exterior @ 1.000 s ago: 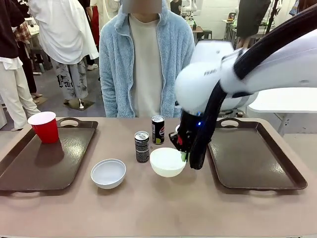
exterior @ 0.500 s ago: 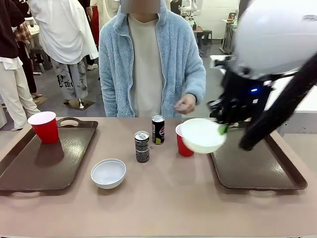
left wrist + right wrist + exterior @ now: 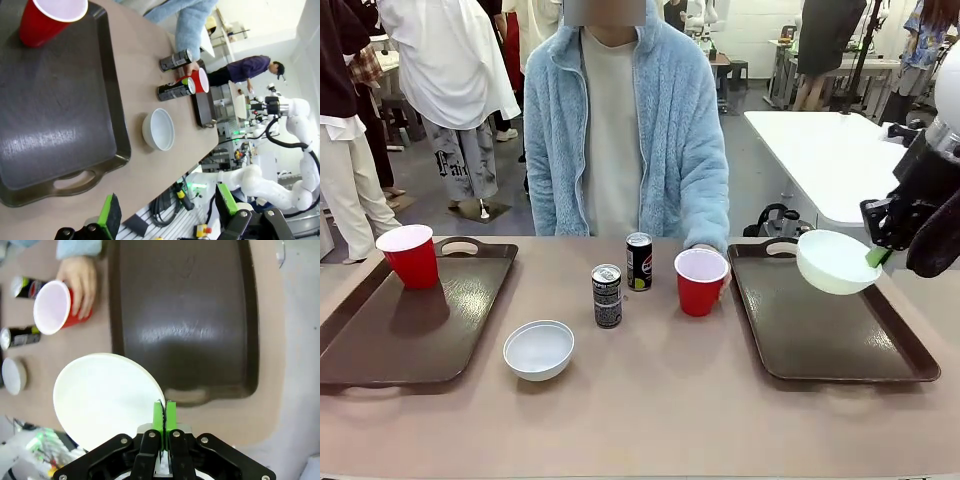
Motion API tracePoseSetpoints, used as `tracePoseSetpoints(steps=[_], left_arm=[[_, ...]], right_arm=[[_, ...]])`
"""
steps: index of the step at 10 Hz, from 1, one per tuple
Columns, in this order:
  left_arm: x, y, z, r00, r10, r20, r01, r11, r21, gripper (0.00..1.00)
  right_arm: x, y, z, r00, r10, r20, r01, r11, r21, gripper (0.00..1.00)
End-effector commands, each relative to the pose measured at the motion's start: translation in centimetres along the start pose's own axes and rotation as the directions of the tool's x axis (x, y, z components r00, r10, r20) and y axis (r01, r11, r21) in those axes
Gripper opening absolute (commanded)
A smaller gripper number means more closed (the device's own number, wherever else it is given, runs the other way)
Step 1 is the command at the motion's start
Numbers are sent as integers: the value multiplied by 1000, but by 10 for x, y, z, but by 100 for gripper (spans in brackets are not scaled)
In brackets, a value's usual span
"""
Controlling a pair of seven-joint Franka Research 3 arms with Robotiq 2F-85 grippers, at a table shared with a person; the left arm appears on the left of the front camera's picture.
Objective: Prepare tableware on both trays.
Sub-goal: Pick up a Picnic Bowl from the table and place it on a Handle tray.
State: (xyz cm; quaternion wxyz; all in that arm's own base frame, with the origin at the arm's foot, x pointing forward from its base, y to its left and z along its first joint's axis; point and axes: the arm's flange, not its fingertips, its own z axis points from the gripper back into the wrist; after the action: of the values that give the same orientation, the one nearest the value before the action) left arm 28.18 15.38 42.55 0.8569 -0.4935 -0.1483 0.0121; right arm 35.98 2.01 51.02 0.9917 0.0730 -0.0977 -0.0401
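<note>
My right gripper [image 3: 876,256] [image 3: 164,412] is shut on the rim of a white bowl [image 3: 834,263] [image 3: 107,399], holding it in the air above the right tray [image 3: 835,335] [image 3: 185,320]. The person's hand [image 3: 80,280] holds a red cup [image 3: 701,281] [image 3: 54,308] on the table just left of that tray. Two dark cans [image 3: 607,296] [image 3: 639,262] stand mid-table. A second white bowl [image 3: 539,349] [image 3: 159,130] rests on the table. Another red cup [image 3: 410,256] [image 3: 47,20] stands on the left tray [image 3: 390,330] [image 3: 50,125]. My left gripper [image 3: 167,210] is open, raised short of the left tray's near end.
A white table [image 3: 820,150] stands behind at the right. Several people stand in the background at the left. The table's front strip [image 3: 640,430] is bare.
My right gripper lifted the white bowl from mid-table and carried it right, to above the right tray. The person's hand came down onto the red cup.
</note>
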Motion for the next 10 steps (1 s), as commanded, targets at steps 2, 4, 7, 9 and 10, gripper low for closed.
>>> tracePoseSetpoints(steps=[2,4,7,9,10], left_arm=[[0,-1,0,1000,-1,2,1,1000,-15,100],[0,-1,0,1000,-1,2,1,1000,-15,100],[0,-1,0,1000,-1,2,1,1000,-15,100],[0,-1,0,1000,-1,2,1,1000,-15,100],[0,-1,0,1000,-1,2,1,1000,-15,100]], right_arm=[[33,8,-53,996,-81,25,83,994,-67,0],[37,6,-70,991,-127,30,130,981,-147,0],[-53,31,-13,962,-74,-263,34,987,-156,0],[-115,46,35,969,6,-248,-56,979,-194,0],[-112,44,35,971,-4,-240,-43,980,-192,0]])
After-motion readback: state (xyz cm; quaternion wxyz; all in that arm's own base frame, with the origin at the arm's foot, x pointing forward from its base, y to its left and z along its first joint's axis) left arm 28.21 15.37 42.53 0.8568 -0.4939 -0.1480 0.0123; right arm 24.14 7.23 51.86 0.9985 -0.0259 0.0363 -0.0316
